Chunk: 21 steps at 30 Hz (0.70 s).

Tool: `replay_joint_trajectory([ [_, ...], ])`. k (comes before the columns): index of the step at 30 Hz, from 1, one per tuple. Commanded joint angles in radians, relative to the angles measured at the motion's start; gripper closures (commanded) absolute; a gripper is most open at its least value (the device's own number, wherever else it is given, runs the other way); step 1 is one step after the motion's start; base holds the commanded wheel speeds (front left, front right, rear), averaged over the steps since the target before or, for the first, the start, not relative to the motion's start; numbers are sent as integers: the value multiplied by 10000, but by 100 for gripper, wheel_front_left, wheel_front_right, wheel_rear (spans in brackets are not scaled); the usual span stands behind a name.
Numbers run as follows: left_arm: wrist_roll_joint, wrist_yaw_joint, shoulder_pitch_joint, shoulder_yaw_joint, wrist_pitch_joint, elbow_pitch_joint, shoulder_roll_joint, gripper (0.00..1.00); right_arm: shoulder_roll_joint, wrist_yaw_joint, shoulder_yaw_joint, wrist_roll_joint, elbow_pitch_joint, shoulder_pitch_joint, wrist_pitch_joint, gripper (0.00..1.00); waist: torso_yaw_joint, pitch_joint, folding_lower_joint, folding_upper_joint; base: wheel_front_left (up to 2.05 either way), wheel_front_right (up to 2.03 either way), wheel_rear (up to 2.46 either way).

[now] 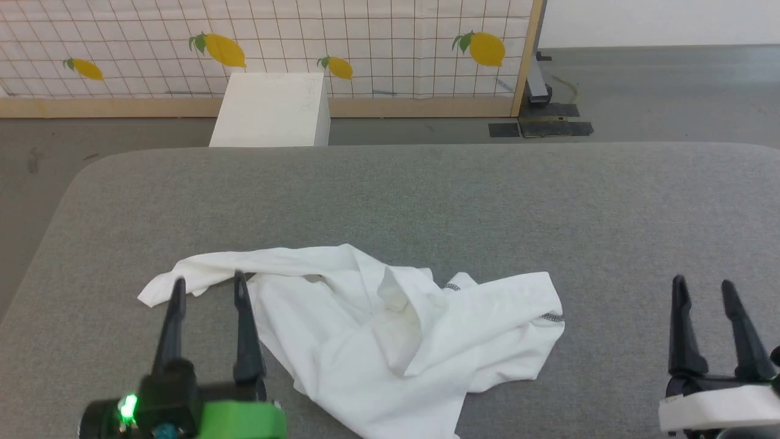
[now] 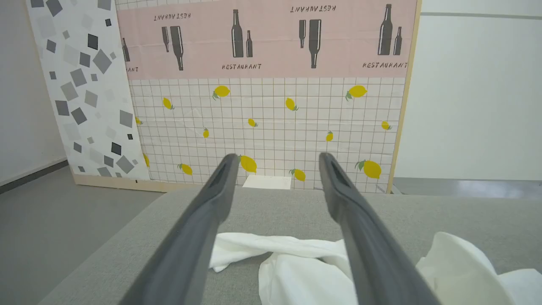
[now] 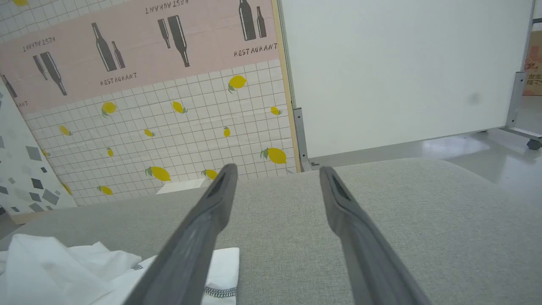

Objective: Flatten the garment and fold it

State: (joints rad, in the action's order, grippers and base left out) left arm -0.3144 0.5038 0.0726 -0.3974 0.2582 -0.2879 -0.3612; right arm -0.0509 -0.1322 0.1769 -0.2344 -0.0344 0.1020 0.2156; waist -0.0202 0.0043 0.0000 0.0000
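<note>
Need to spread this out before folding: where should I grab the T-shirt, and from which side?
Probably take the T-shirt by its two outer ends, which lie clear of the crumpled middle. The narrow tail at the left lies by the open left pincer: come in from the near-left. The stitched hem corner points toward the open right pincer: approach from the right.

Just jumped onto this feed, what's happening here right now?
The robot faces a white T-shirt lying crumpled on a grey padded table, not yet flattened or folded. Both grippers are open and hold nothing. The left gripper is at the shirt's left end, its fingers in front of the bunched cloth. The right gripper is off to the shirt's right, over bare table. A white box stands beyond the table.
</note>
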Motion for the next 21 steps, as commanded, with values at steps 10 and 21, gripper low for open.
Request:
replay_joint_trajectory([
  [10,1138,-1171,1188,445,35,820,774,0,7,15,-380,-204,391,582,-1,0,20,-9,0,0,0,0,0],
  [21,1766,-2097,1032,1116,35,1021,1591,0,7,15,-837,149,18,-269,-954,0,303,217,0,0,0,0,0],
])
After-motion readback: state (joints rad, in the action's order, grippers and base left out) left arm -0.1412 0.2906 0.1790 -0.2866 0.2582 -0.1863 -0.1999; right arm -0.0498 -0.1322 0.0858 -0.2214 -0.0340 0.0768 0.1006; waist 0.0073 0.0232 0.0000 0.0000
